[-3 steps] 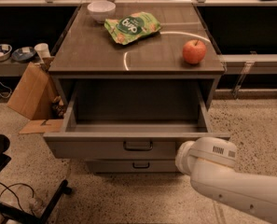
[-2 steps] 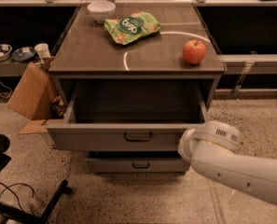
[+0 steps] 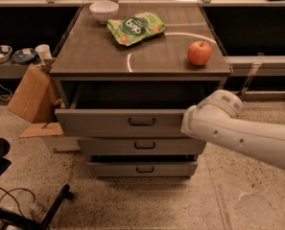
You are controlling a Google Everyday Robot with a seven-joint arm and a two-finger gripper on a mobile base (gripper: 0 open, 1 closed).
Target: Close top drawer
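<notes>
Quick update for you: the top drawer (image 3: 108,122) has gone in a good way compared with a second ago. Back then you could look right down into the grey box. Now only a dark strip of it shows under the table (image 3: 94,56) edge, and the front panel sits a lot closer to the far side. It's not shut yet though. The front is still proud of the two lower drawers (image 3: 145,145), which look flush and closed. Your arm has swung round with it, and the hand (image 3: 189,123) is at the right end of the drawer front, just right of the little dark handle (image 3: 142,121) and seemingly pressed against the panel. The arm covers it, so I honestly can't tell if the hand is wide or narrow, or gripping anything. My read is that the push is working and you're past halfway, so keep going straight toward the far side. You're pushing off-centre on the right, so watch that the drawer doesn't skew and bind. On top, the apple (image 3: 199,53), snack bag (image 3: 136,28) and bowl (image 3: 104,10) haven't budged.
</notes>
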